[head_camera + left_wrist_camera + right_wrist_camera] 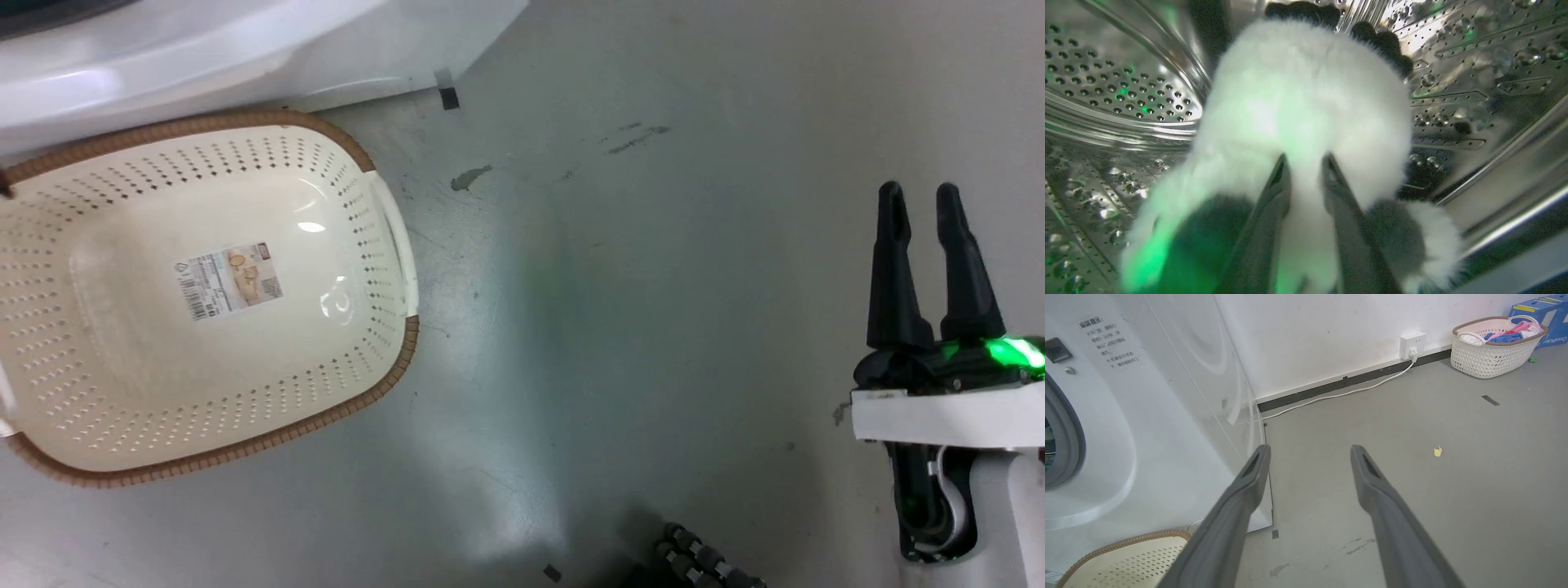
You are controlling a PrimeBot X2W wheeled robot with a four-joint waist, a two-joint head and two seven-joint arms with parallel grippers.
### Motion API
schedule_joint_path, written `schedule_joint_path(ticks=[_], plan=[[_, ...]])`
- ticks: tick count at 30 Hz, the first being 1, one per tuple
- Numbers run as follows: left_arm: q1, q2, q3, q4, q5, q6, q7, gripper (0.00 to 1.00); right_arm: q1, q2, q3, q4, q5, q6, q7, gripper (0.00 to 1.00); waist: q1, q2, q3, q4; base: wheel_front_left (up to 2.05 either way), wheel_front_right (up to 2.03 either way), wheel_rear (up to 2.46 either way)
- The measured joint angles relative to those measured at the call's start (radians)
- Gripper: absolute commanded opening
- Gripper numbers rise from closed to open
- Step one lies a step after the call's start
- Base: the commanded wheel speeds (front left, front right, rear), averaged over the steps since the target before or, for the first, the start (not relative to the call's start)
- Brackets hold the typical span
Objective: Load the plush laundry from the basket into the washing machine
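Observation:
The plush laundry [1306,94], fluffy white with black ears at its top, lies inside the shiny perforated steel drum [1118,81] of the washing machine [204,49]. My left gripper [1306,161] is opening at a fold of its white fur. The cream basket [245,445] stands on the floor in front of the washer, holding nothing but its label sticker [229,280]. My right gripper [921,200] hovers open over bare floor far to the basket's right. In the right wrist view the right gripper [1310,451] points past the washer's white front [1167,375] and grey port ring [1067,428].
A second white basket [1492,355] with clothes and a blue box [1547,314] stand by the far wall. A wall socket [1412,345] feeds a white cable [1339,394] along the skirting. Black tape marks [447,98] dot the grey floor. A dark ribbed hose [702,563] shows at the bottom.

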Motion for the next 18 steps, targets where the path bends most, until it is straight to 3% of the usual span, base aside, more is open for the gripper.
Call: schedule_joint_path(ticks=[9, 18], plan=[[0.066, -0.048, -0.023, 0.103, -0.029, 0.0, -0.126, 1.0, -0.007, 0.0, -0.043, -0.003, -0.059, 0.0, 0.0, 1.0, 0.0, 0.0, -0.081, 0.043, 0.0, 0.0, 0.0], [0.294, -0.164, 0.019, 0.154, -0.14, 0.015, -0.31, 1.0, 0.04, 0.0, -0.097, -0.002, -0.164, 0.0, 0.0, 1.0, -0.0003, 0.0, -0.262, 0.116, 0.0, 0.0, 0.0]])
